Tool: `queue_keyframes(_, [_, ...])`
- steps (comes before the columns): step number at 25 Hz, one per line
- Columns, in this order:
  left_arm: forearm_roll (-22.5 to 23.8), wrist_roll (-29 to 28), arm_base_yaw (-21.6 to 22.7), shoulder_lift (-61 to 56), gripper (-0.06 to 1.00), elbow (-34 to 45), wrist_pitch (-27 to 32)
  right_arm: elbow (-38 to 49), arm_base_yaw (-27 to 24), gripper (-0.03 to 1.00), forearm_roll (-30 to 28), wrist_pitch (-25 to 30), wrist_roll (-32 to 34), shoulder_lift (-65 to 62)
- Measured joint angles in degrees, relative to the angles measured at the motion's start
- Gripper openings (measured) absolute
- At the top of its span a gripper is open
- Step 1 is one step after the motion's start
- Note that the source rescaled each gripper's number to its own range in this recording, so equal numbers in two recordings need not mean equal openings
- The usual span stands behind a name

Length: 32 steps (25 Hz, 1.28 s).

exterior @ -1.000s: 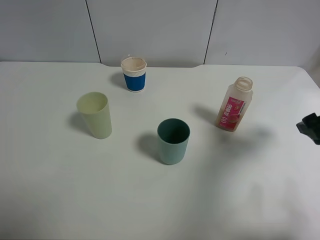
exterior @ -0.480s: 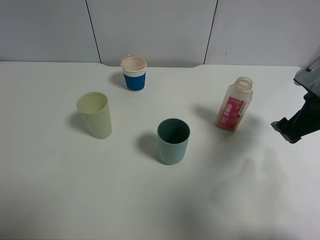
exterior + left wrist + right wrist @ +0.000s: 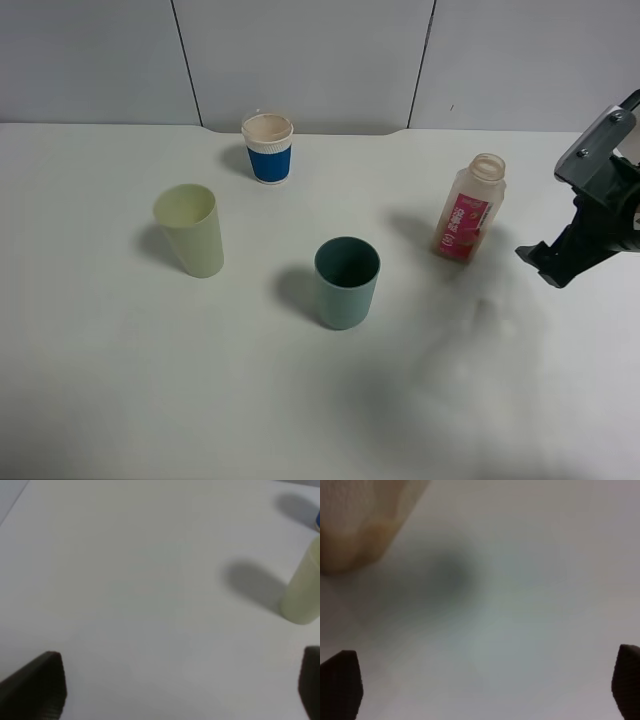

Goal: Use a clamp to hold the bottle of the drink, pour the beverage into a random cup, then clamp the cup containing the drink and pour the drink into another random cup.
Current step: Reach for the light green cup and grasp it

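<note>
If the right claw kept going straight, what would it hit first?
Probably bare table beside the bottle: the right gripper aims slightly past it, though depth is unclear.
</note>
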Motion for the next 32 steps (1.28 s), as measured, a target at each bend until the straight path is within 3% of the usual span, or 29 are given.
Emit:
queue_keyframes(8, [0.0, 0.0, 0.0, 0.0, 0.8, 0.0, 0.0, 1.0, 0.0, 1.0, -5.6, -13.2, 6.9, 8.0])
queue_keyframes(14, [0.0, 0.0, 0.0, 0.0, 0.8, 0.0, 0.0, 1.3, 0.0, 1.0, -11.0, -18.3, 11.9, 9.7])
queue_keyframes(18, [0.0, 0.0, 0.0, 0.0, 0.8, 0.0, 0.0, 1.3, 0.0, 1.0, -12.1, -19.0, 13.7, 10.9])
queue_keyframes(22, [0.0, 0.0, 0.0, 0.0, 0.8, 0.0, 0.0, 1.3, -0.2, 1.0, -12.1, -19.6, 13.8, 13.0])
queue_keyframes(32, [0.0, 0.0, 0.0, 0.0, 0.8, 0.0, 0.0, 1.2, -5.5, 1.0, -13.5, -30.1, 12.0, 16.7])
